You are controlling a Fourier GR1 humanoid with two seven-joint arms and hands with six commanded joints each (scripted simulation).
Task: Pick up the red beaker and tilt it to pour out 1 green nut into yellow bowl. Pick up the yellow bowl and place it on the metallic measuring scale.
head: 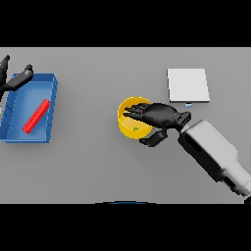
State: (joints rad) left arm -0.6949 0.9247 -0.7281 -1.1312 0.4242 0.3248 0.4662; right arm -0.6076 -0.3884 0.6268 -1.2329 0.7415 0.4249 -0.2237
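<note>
The yellow bowl [128,120] stands on the grey table near the middle, with a small green nut [136,129] inside it. My right hand [159,115] reaches in from the right. Its straight fingers lie over the bowl's right half, and its thumb [152,138] sits outside the near rim; the hand is open. The red beaker [37,116] lies on its side in the blue tray [51,105] at the left. The metallic measuring scale [188,84] is a pale square plate behind and to the right of the bowl. My left hand [15,79] hovers open at the tray's far left corner.
The blue tray has raised walls and takes up the left side of the table. The right forearm [215,152] crosses the lower right of the table. A small blue mark sits at the scale's front edge [188,104].
</note>
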